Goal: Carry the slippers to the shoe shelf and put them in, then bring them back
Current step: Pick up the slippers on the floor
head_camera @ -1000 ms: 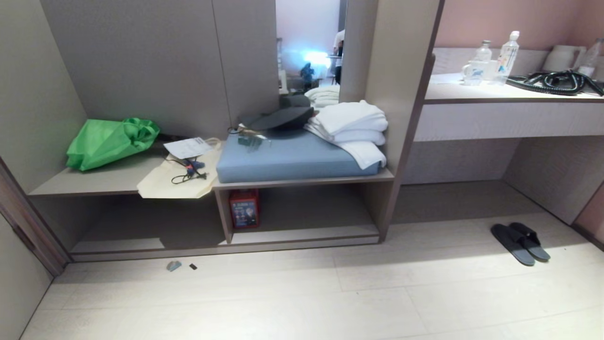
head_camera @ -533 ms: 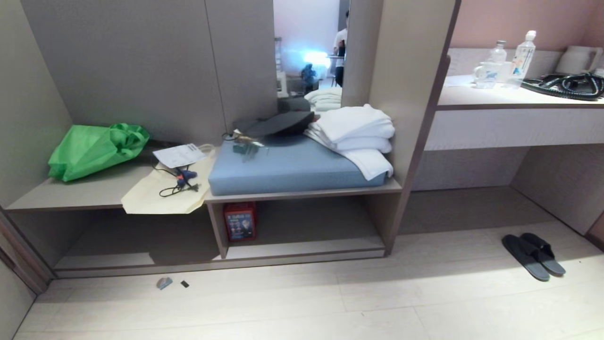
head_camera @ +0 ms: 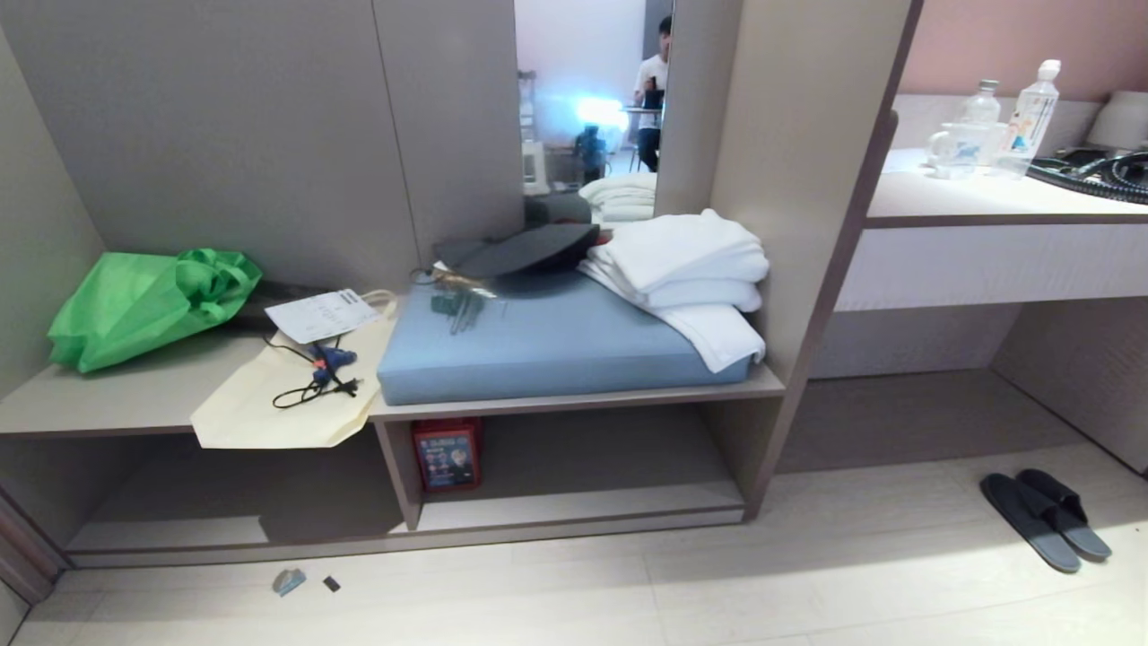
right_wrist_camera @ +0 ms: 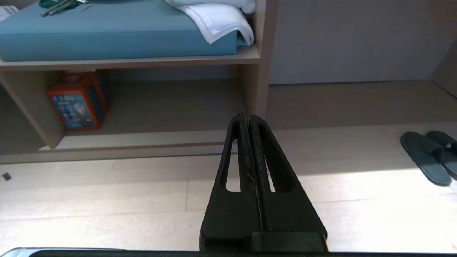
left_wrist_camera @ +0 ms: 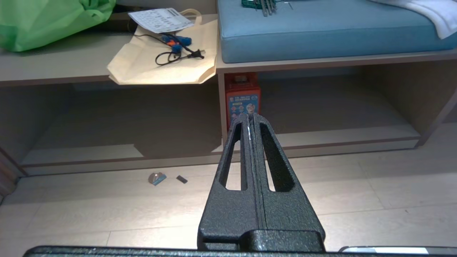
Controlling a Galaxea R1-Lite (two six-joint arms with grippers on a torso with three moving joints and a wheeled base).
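I look down from the robot's head at a taupe built-in bench. The slippers, a dark pair lying side by side, sit on the pale floor far to my right, in front of the desk recess and well apart from the bench. The shoe shelf, the open cubby under the blue seat cushion, holds only a red box standing against its left wall. Folded white towels rest on the cushion's right end. On the bench top to the left lie a cream tote bag and a green bag. A person shows in the mirror behind. Neither arm appears in the head view. My left gripper hangs above the floor facing the bench, fingers pressed together on nothing. My right gripper does the same, also pressed together and empty, with the slippers off to its side.
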